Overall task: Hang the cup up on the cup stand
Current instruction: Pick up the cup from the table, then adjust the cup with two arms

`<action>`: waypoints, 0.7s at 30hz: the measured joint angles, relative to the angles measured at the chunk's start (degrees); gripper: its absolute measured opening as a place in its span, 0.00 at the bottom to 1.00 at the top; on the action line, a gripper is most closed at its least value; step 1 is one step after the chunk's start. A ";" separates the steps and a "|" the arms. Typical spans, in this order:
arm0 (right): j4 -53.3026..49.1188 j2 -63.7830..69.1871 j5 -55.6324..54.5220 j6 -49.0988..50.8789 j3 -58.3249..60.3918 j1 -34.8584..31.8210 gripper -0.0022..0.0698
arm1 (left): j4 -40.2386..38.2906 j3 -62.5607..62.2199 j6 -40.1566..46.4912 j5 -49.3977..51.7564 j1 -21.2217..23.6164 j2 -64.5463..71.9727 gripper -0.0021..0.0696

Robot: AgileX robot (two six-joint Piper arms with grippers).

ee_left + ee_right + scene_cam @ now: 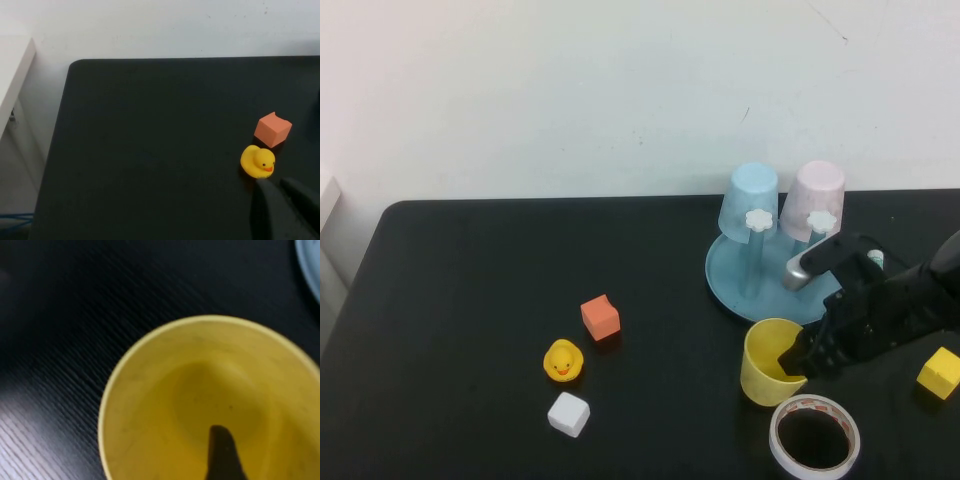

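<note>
Black table [470, 300] carries the cup stand [740, 285]. Just in front of the stand stands the yellow cup [768, 375], mouth up, not hung yet. Right gripper [798, 362] has one jaw inside it; whether it squeezes, I cannot tell. Left gripper [286, 207], far from the stand, jaws together.

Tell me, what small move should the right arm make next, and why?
Probably close the right gripper on the cup wall. One finger is already inside the upright yellow cup at its rim, beside the cup stand. The left gripper sits idle well away from the duck.
</note>
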 joint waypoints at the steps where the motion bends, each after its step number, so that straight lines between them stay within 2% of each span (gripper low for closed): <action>1: 0.00 0.43 0.11 0.00 -0.15 0.10 0.57 | 0.00 0.00 0.00 0.00 0.00 0.00 0.03; 5: 0.08 1.24 0.11 0.00 -0.25 0.10 0.38 | 0.00 0.00 0.00 0.00 0.00 0.00 0.03; 6: 0.12 1.24 0.11 0.00 -0.25 0.10 0.29 | 0.11 0.00 0.00 0.00 0.00 0.00 0.03; 9: 0.24 1.24 0.32 0.00 -0.48 0.10 0.12 | 0.11 0.00 0.00 -0.49 0.00 0.00 0.03; 13: 1.63 0.16 3.29 0.00 -1.82 0.10 0.06 | -2.57 0.00 -1.03 -2.26 0.00 0.00 0.03; 16: 3.79 -3.31 6.98 -0.62 -3.84 0.32 0.06 | -13.23 0.00 -1.67 -3.99 0.00 0.00 0.04; 18: 5.36 -6.39 9.63 -2.54 -5.55 1.02 0.06 | -22.28 0.00 -0.59 -4.67 0.00 0.00 0.09; 20: 8.18 -9.97 11.19 -5.47 -6.57 2.59 0.06 | -32.54 0.00 1.00 -4.93 0.00 0.00 0.20; 21: 10.03 -12.10 11.60 -7.58 -7.05 3.68 0.06 | -38.64 0.00 1.98 -4.94 0.00 0.00 0.29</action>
